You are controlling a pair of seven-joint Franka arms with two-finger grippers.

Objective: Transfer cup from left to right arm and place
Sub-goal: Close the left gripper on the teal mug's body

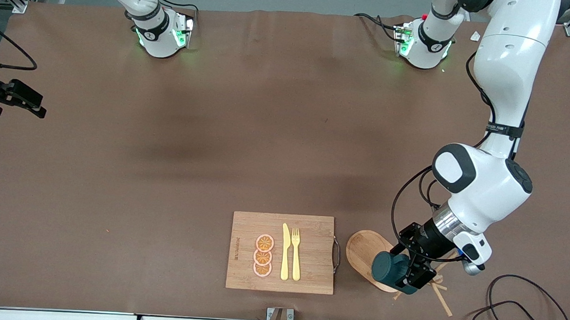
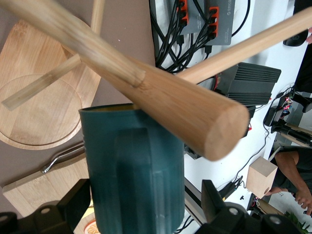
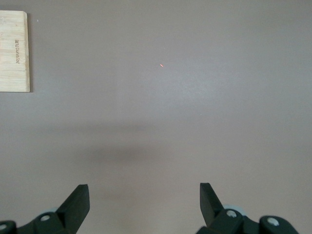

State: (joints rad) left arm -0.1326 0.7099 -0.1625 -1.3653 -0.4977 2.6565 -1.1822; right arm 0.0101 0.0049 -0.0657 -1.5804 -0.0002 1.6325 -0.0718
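Note:
The dark teal cup (image 1: pixel 387 270) is at a wooden stand whose oval base (image 1: pixel 364 249) lies beside the cutting board, toward the left arm's end of the table. In the left wrist view the cup (image 2: pixel 131 170) fills the space under the stand's thick pole (image 2: pixel 165 97). My left gripper (image 1: pixel 402 273) is open around the cup, one finger on each side and a gap showing at one finger (image 2: pixel 210 200). My right gripper (image 1: pixel 22 101) waits open and empty over bare table at the right arm's end (image 3: pixel 145 195).
A bamboo cutting board (image 1: pixel 311 225) with a metal handle carries three orange slices (image 1: pixel 263 255), a yellow knife (image 1: pixel 285 251) and a yellow fork (image 1: pixel 295 253). Thin pegs (image 1: pixel 441 292) stick out from the stand. Black cables (image 1: pixel 526 309) lie near the table's front edge.

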